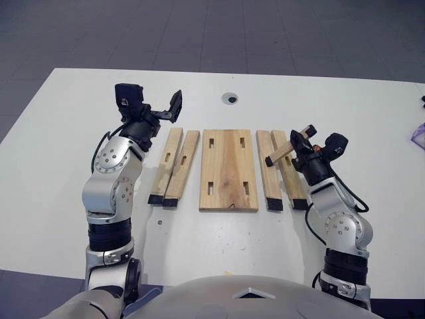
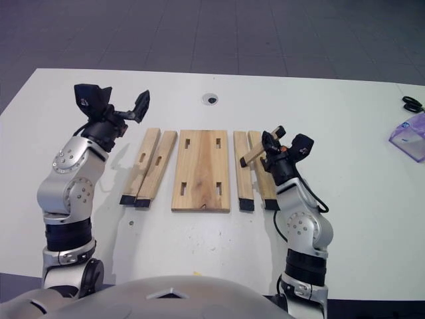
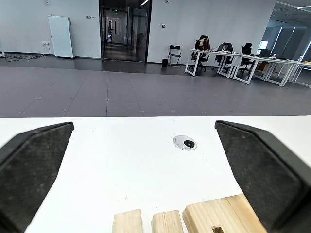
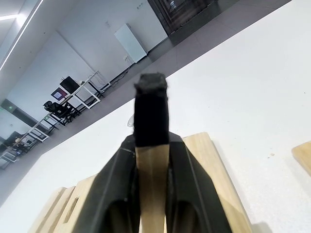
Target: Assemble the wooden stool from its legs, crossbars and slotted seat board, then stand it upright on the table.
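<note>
The slotted seat board lies flat mid-table. Two wooden legs with black ends lie side by side on its left, and two more legs lie on its right. My right gripper is shut on a short crossbar, held tilted just above the right pair of legs; the right wrist view shows the crossbar clamped between the fingers. My left gripper hovers open above the far ends of the left legs, with nothing between its fingers.
A round cable grommet sits in the table beyond the board. Scissors and a purple box lie at the table's far right edge. Bare white tabletop surrounds the parts.
</note>
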Robot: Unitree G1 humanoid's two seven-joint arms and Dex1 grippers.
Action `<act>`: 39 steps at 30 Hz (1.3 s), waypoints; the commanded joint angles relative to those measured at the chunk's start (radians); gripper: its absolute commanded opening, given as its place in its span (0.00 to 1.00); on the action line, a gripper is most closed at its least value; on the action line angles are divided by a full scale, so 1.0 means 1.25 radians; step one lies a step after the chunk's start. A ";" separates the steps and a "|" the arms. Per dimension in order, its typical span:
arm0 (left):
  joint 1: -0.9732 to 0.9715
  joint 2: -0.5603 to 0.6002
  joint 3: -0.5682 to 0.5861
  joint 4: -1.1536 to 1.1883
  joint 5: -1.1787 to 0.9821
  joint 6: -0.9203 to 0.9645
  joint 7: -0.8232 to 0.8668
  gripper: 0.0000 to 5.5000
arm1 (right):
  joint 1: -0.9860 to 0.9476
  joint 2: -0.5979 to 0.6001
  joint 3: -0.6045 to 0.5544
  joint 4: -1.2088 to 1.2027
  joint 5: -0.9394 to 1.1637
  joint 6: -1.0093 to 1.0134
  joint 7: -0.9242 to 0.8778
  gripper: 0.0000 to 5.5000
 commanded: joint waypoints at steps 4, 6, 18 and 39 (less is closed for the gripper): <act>0.017 0.004 -0.010 0.003 0.018 -0.003 -0.005 0.98 | 0.009 -0.016 0.041 0.016 -0.091 -0.044 0.036 0.07; 0.016 -0.001 -0.022 0.006 0.021 -0.005 -0.009 0.98 | 0.009 -0.019 0.059 0.018 -0.113 -0.054 0.053 0.07; 0.015 -0.004 -0.040 0.009 0.033 -0.010 -0.014 0.98 | -0.021 -0.013 0.048 0.047 -0.144 -0.067 0.050 0.07; 0.022 -0.003 -0.063 0.013 0.055 -0.027 -0.021 0.98 | -0.036 -0.036 0.125 0.155 -0.355 -0.166 0.020 0.07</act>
